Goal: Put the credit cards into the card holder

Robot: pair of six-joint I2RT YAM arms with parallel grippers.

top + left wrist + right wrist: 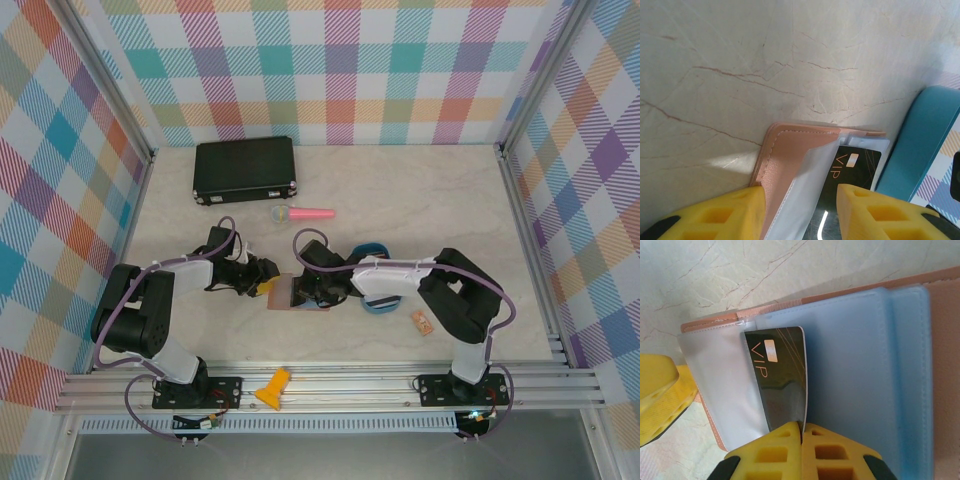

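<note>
Right wrist view carries the detail: the right gripper (801, 437) has its yellow fingers pinched tight on the lower edge of a glossy black credit card (777, 375) lettered VIP in gold. The card is slightly skewed and lies on the opened card holder (946, 365), a flat pinkish-brown leather wallet, between a clear plastic sleeve (715, 375) and a stack of pale blue sleeves (855, 370). Its left margin looks tucked under the clear sleeve, though how deep it sits cannot be told. In the left wrist view the left gripper (800, 210) has its fingers apart on either side of the holder's leather edge and clear sleeve; whether they press on it cannot be told. The holder rests on the veined marble table (765, 60), just beside a blue oval tray (920, 145), and from above it lies between the two wrists near the table's middle. The likely trouble is the skew — pushed on at this angle, a corner of the black credit card could catch on the sleeve mouth and bow, or slip between sleeves rather than into a pocket. If the left gripper's hold is loose, the holder may slide on the smooth marble, and the two grippers work close enough to knock together.
</note>
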